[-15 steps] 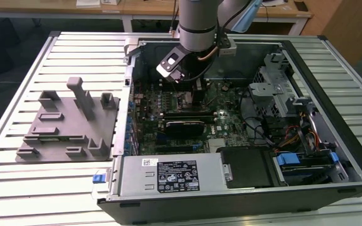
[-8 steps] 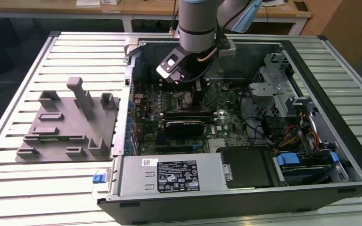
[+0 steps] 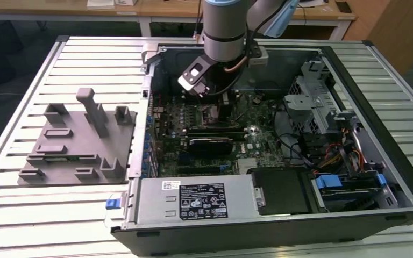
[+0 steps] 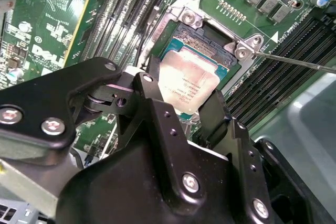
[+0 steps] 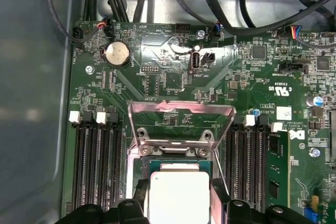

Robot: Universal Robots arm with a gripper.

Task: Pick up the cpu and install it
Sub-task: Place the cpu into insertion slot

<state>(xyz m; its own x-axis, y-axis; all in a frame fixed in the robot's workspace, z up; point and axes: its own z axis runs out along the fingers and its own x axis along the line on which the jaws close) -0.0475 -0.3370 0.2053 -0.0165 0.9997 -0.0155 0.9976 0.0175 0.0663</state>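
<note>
While the load plate [image 5: 181, 113] stands raised, the claw [image 4: 184, 87] clenches the cpu [image 4: 190, 78] by two opposite edges, right at the open socket [image 4: 206, 36]; seating unclear.

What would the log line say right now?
end effector: shut on chip | chip: over socket | socket cover: raised

Exterior high; wrist views near cpu [image 4: 188, 83]

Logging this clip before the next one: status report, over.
End effector shut on the cpu. Cpu over the open socket, looks not yet seated. Load plate flipped back, off the socket.
</note>
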